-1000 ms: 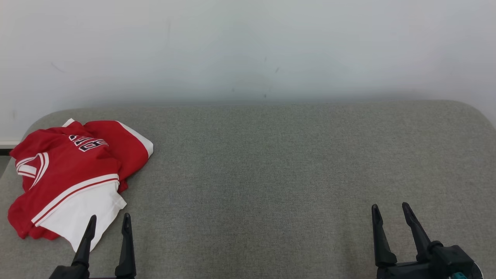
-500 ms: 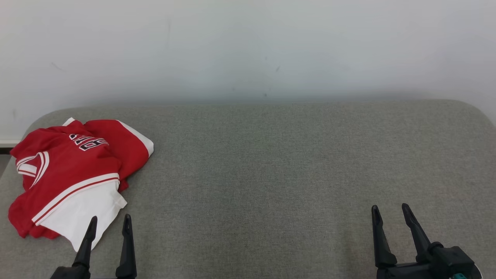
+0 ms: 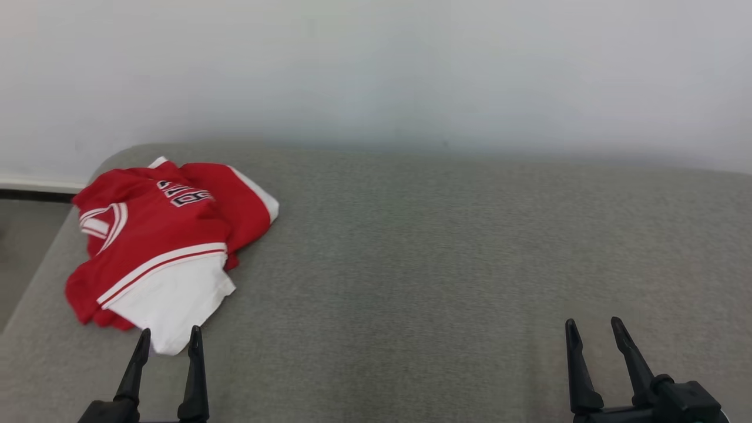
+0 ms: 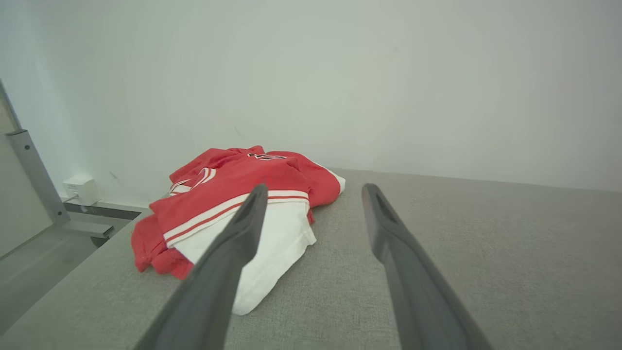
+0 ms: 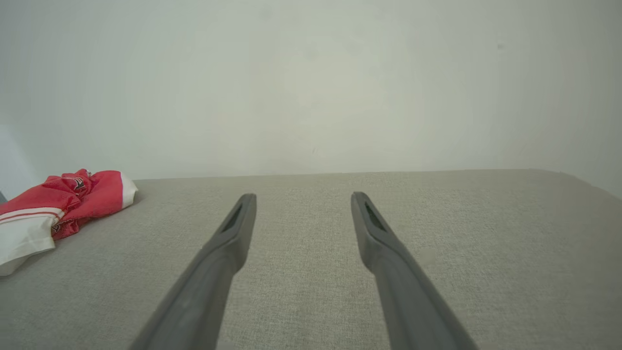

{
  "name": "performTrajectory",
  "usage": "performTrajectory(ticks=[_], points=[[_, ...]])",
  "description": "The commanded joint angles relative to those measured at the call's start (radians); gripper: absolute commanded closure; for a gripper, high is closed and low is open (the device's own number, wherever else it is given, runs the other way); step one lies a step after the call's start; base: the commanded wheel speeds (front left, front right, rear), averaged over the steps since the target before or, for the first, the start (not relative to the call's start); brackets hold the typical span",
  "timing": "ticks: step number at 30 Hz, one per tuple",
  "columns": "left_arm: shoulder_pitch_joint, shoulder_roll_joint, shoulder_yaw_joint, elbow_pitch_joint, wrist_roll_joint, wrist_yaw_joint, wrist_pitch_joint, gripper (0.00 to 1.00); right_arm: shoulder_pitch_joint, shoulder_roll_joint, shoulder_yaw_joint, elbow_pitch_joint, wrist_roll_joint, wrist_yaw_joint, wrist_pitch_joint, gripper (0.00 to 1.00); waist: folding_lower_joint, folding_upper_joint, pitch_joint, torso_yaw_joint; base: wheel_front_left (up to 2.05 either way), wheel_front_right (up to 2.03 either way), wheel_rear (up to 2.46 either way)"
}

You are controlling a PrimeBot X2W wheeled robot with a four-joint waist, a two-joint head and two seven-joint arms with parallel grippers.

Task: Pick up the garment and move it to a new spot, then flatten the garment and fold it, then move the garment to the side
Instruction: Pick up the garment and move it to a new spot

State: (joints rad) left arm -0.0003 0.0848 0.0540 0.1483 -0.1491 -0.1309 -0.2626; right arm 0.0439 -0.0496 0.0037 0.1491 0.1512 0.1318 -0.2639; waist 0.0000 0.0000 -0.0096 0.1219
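Crumpled red-and-white cloth garment (image 3: pixel 158 247) lies at grey fabric pad's (image 3: pixel 440 247) far-left corner; left gripper (image 3: pixel 170 331) and right gripper (image 3: pixel 592 321) fingers spread, empty.

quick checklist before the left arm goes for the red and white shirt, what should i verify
1. left gripper open and empty: ok.
2. right gripper open and empty: ok.
3. garment lies ahead of the left gripper, white hem nearest it: ok.
4. left gripper touching the hem: no.
5. garment flat: not ok, it lies crumpled near the left end of the grey surface.
6. room for a new spot: ok, the grey surface runs on to the right of the garment.
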Motion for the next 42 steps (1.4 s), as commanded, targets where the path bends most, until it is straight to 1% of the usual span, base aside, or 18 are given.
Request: performTrajectory(ticks=[1, 6, 13, 18, 22, 31, 35, 37, 39, 40, 42], points=[[-0.002, -0.001, 0.004, 0.001, 0.008, 0.002, -0.004, 0.00, 0.007, -0.001, 0.002, 0.003, 0.007, -0.002, -0.001, 0.00, 0.0000, 0.0000, 0.006, 0.059, 0.00, 0.00, 0.00], [-0.003, -0.001, 0.018, 0.016, 0.017, 0.002, -0.004, 0.00, 0.000, -0.001, 0.002, 0.003, 0.006, -0.002, -0.001, 0.00, 0.0000, 0.0000, 0.014, 0.155, 0.00, 0.00, 0.00], [-0.003, -0.006, 0.048, 0.026, 0.021, 0.004, -0.003, 0.00, -0.007, -0.001, 0.017, 0.007, 0.003, -0.002, -0.001, 0.00, 0.0000, 0.0000, 0.018, 0.273, 0.00, 0.00, 0.00], [-0.001, -0.011, 0.061, 0.034, 0.025, 0.004, -0.004, 0.00, -0.006, -0.002, 0.027, 0.014, 0.006, -0.002, -0.001, 0.00, 0.0000, 0.0000, 0.018, 0.342, 0.00, 0.00, 0.00], [0.010, -0.014, 0.072, 0.034, 0.031, 0.006, -0.004, 0.00, -0.010, -0.001, 0.035, 0.019, 0.006, -0.002, -0.001, 0.00, 0.0000, 0.0000, 0.014, 0.382, 0.00, 0.00, 0.00], [0.021, -0.021, 0.123, 0.022, 0.029, 0.006, -0.004, 0.00, -0.038, -0.002, 0.062, 0.039, 0.014, -0.002, -0.001, 0.00, 0.0000, 0.0000, 0.020, 0.389, 0.00, 0.00, 0.00], [0.014, -0.023, 0.125, 0.028, 0.037, 0.005, -0.004, 0.00, -0.034, -0.002, 0.062, 0.043, 0.015, -0.002, -0.001, 0.00, 0.0000, 0.0000, 0.017, 0.386, 0.00, 0.00, 0.00], [-0.007, -0.013, 0.122, 0.041, 0.038, 0.003, -0.004, 0.00, -0.029, -0.002, 0.056, 0.040, 0.013, -0.002, -0.001, 0.00, 0.0000, 0.0000, 0.017, 0.381, 0.00, 0.00, 0.00], [-0.028, 0.007, 0.131, 0.050, 0.034, 0.002, -0.004, 0.00, -0.036, -0.001, 0.058, 0.036, 0.010, -0.002, -0.001, 0.00, 0.0000, 0.0000, 0.028, 0.358, 0.00, 0.00, 0.00], [-0.028, 0.007, 0.131, 0.050, 0.034, 0.002, -0.004, 0.00, -0.036, -0.001, 0.058, 0.036, 0.010, -0.002, -0.001, 0.00, 0.0000, 0.0000, 0.028, 0.358, 0.00, 0.00, 0.00], [-0.062, 0.020, 0.142, 0.057, 0.019, 0.001, -0.004, 0.00, -0.049, -0.002, 0.049, 0.032, -0.003, -0.002, -0.001, 0.00, 0.0000, 0.0000, 0.045, 0.325, 0.00, 0.00, 0.00]])
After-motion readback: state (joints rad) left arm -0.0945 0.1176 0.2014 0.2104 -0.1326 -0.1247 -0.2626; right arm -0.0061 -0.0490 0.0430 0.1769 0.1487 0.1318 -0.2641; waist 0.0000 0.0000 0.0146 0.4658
